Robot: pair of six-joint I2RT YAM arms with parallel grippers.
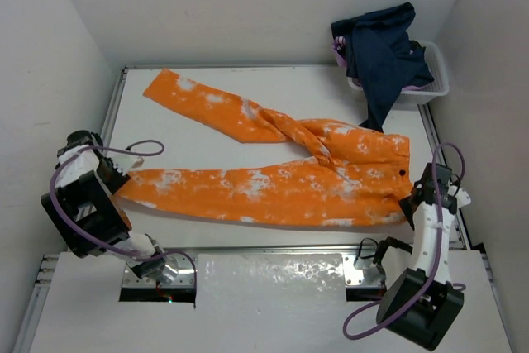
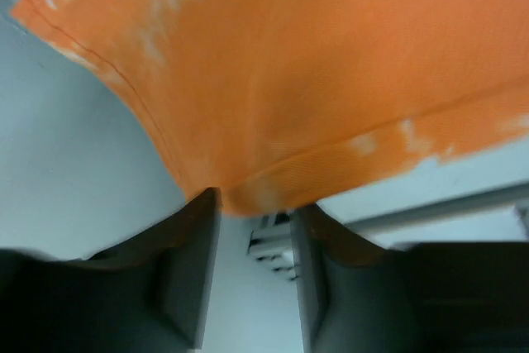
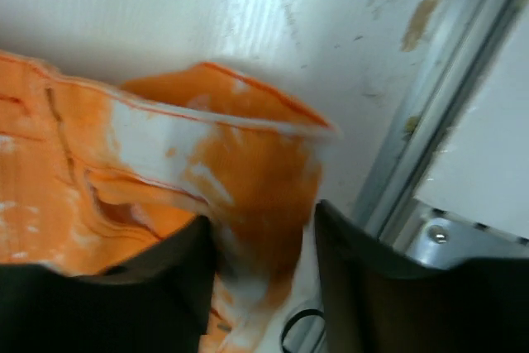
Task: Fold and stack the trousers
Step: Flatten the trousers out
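From above, you see the trousers [image 1: 273, 183] spread on the table [image 1: 273, 88], long axis running 9 to 3 o'clock, waist at 3. The near leg lies straight, while the far leg twists at the crotch and angles off toward 10. Your left gripper [image 1: 118, 179] sits at the near leg's cuff [image 1: 136, 189] at 9 o'clock, and your right gripper [image 1: 411, 204] sits at the near waistband corner [image 1: 395, 214] at 3, so each arm has its own end of that axis. A basket [image 1: 438, 80] of dark clothes stands at 1 o'clock, one hanging down to the trousers' far edge. In the left wrist view the jaws stand parted, with the cuff hem touching the tips at 12 o'clock and nothing pinched between them. In the right wrist view, which is blurred, the jaws are also spread. The waistband corner droops into the gap against the 9 o'clock finger [image 3: 165, 270], with bare table showing beside the other, so it looks unclamped. I'd judge both ends need a firm pinch before any fold.
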